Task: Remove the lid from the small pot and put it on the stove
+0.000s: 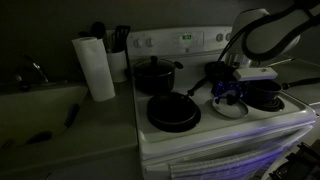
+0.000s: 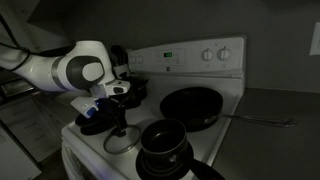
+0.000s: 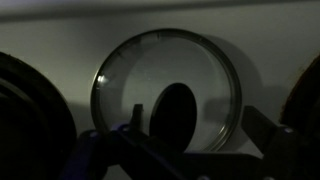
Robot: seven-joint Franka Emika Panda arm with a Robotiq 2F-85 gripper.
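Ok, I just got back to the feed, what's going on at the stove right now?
The Robotiq gripper hangs open just above the small glass lid, with a finger on either side of its dark knob. The lid lies flat on the white stove top, off the small pot beside it. The lid looks placed, but I cannot tell whether the fingers touch the knob.

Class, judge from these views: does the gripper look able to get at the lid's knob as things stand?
Probably yes. The gripper hangs just above the lid, which lies flat on the stove. Its jaws stand apart either side of the dark knob, with nothing between.
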